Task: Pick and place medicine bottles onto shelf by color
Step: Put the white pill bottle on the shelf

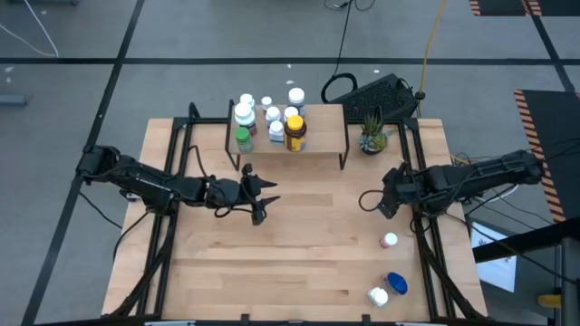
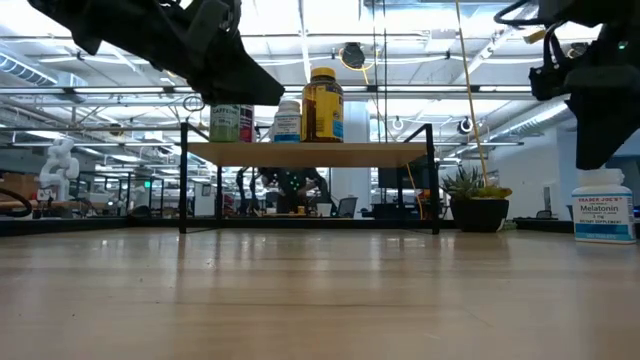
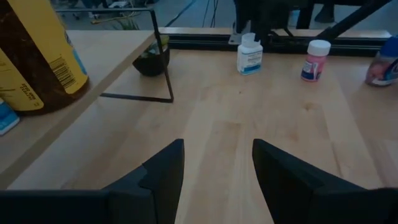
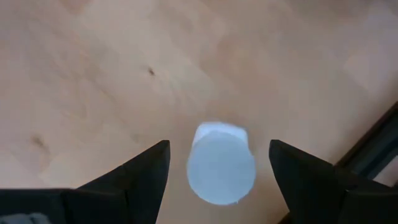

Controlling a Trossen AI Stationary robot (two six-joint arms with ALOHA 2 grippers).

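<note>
The shelf stands at the table's far middle. On it are several white medicine bottles, a green one and an amber one with a yellow cap. My right gripper points down, open, just above a white bottle that stands upright on the table near the right edge. Its fingers stand on either side of the white cap without touching it. My left gripper hovers open and holds nothing, near the shelf's left front leg.
A pink-labelled bottle, a blue one and a white one are on the table at the near right. A small potted plant stands right of the shelf. Bare wood lies in the middle and near left.
</note>
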